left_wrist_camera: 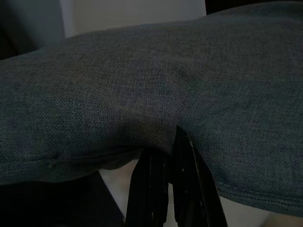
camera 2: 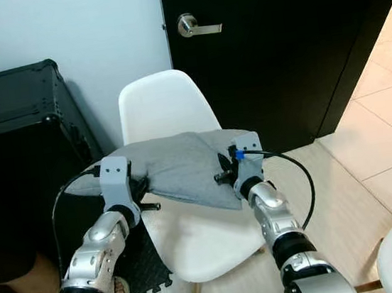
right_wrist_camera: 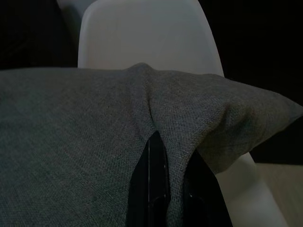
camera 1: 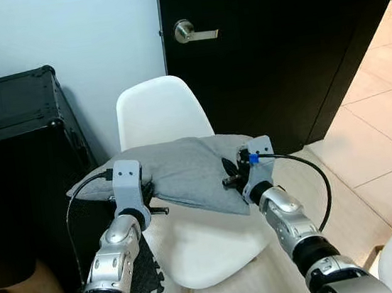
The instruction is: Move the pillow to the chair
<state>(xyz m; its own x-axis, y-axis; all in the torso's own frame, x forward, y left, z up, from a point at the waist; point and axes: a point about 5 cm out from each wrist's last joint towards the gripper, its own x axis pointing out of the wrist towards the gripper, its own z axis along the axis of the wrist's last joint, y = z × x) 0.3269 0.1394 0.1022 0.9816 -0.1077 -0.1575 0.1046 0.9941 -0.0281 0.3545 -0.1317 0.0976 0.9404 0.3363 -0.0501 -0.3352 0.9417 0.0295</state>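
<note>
Pillow (camera 1: pixel 185 171) hangs above chair (camera 1: pixel 159 111), hiding part of its seat. Left gripper (left_wrist_camera: pixel 163 146) and right gripper (right_wrist_camera: pixel 165 156) each pinch fabric; fingertips buried in folds.

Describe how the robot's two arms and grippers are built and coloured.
Both arms are jointed silver metal with black bands near the elbows. Each ends in a pale grey, box-like wrist housing with small screw holes. A black cable loops from each housing, with a blue plug on the right one. The left gripper and right gripper have long black fingers.
</note>
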